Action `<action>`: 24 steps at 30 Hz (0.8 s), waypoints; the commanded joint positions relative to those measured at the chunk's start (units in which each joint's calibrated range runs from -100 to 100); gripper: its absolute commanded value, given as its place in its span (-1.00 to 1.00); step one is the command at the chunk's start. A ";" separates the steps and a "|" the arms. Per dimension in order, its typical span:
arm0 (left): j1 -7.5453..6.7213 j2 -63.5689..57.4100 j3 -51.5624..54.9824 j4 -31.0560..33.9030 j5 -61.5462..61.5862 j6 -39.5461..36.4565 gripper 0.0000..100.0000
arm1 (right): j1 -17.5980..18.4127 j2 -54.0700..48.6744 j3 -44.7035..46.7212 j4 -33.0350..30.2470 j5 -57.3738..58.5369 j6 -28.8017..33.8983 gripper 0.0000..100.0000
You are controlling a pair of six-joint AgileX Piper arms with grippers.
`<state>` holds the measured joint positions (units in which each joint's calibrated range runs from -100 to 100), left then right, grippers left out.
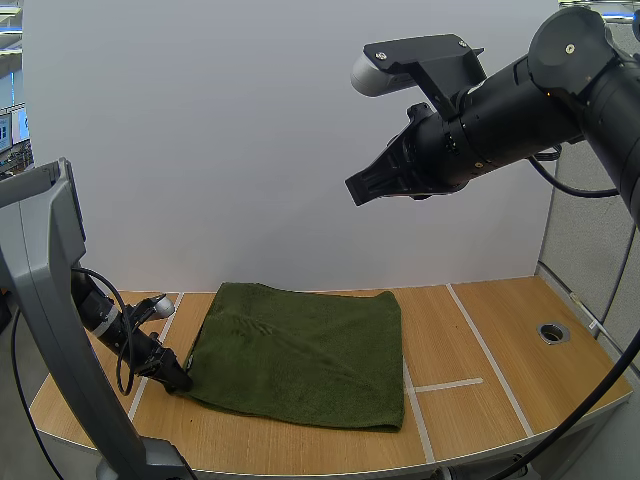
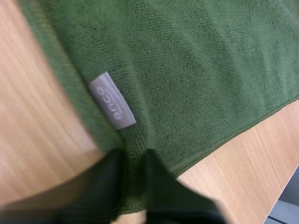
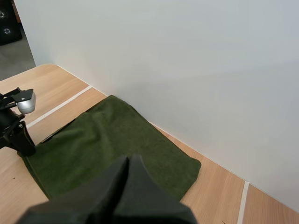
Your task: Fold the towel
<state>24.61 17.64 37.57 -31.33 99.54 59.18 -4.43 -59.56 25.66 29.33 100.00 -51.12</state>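
- The wooden table (image 1: 505, 400) carries white tape lines (image 1: 480, 345) running front to back, with a short cross strip near the towel's right edge.
- The dark green towel (image 1: 300, 350) lies flat on the table's left-centre part. Its far edge is close to the white back wall, and its right edge lies along one of the tape lines.
- My right arm is raised high above the table, well clear of the towel. The right gripper (image 1: 362, 188) points down and to the left. In the right wrist view its fingers (image 3: 127, 170) lie pressed together as one dark wedge with nothing between them, and the towel (image 3: 107, 144) is far below.
- My left gripper (image 1: 175, 380) is down at table level, at the towel's near-left corner.
- In the left wrist view the left gripper (image 2: 132, 175) has its two black fingers (image 2: 108, 173) closing on the towel's hem, with a strip of green cloth between the tips.
- From the right wrist view, the left gripper (image 3: 21, 140) touches that same corner.
- A small grey sewn label (image 2: 112, 100) sits on the towel's edge just beyond the left fingertips.
- A round metal-rimmed hole (image 1: 552, 332) sits in the table at the far right, well apart from the towel.
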 commanded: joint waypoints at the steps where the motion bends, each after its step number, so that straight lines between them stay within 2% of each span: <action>1: -0.23 -0.07 0.40 0.32 0.46 -0.29 -1.00 | -0.16 -0.66 0.17 -0.91 0.00 -0.29 -1.00; 6: -0.23 -0.19 3.91 3.02 0.46 -0.19 -1.00 | -0.16 -0.66 0.17 -1.81 0.00 -1.14 -1.00; 13: -0.23 -1.34 9.10 3.25 0.46 0.88 -1.00 | -0.16 -0.66 0.17 -1.81 0.00 -1.37 -1.00; 24: -0.17 -11.92 14.10 5.07 0.46 0.99 -1.00 | -0.16 -0.66 0.17 -1.81 0.00 -1.55 -1.00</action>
<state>24.61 7.60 50.85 -26.90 99.39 59.76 -4.43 -59.56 25.66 27.60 100.00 -51.92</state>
